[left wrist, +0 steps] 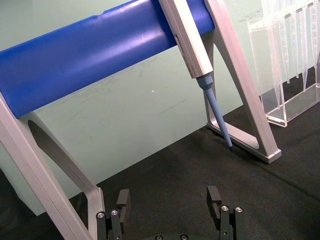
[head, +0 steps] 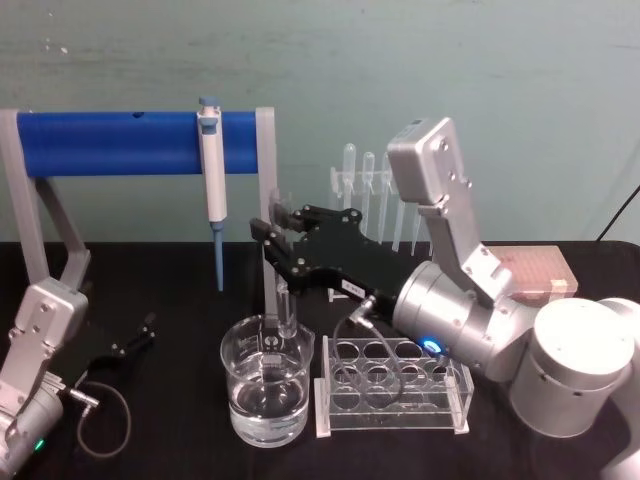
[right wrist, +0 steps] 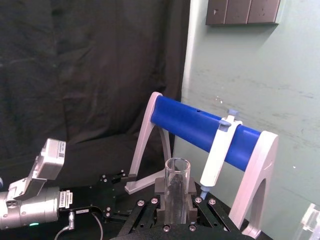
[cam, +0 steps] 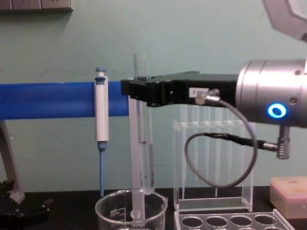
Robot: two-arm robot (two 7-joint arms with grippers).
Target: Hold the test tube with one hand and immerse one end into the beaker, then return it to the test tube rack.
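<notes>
Directions below take the head view as the clock face.

1. Locate the right gripper (head: 280, 225) above the beaker (head: 240, 385). Its jaws are clamped on the test tube (head: 287, 305), gripping it just below the open rimmed top.
2. Check the tube's attitude: it hangs upright, open end up, directly over the beaker's mouth. In the chest view the rounded lower end sits at about the level of the beaker's rim. It does not touch the clear liquid in the bottom of the beaker.
3. Note the test tube rack (head: 395, 420) on the black bench (head: 160, 280), just beside the beaker at its 3 o'clock. The two are close, but you cannot tell whether they touch.
4. Find the left gripper (head: 140, 335) at the beaker's 9 o'clock, well apart from it and low over the bench. Its jaws stand apart with nothing between them, as the left wrist view confirms.
5. Identify the background items:
   - the white-and-blue pipettor (head: 210, 170) hangs tip down from the blue bar (head: 110, 142) at the beaker's 11 o'clock
   - the plastic pipettes (head: 370, 180) stand at the rack's 12 o'clock, partly hidden by the right arm
   - a pink box (head: 540, 270) lies at the rack's 2 o'clock
</notes>
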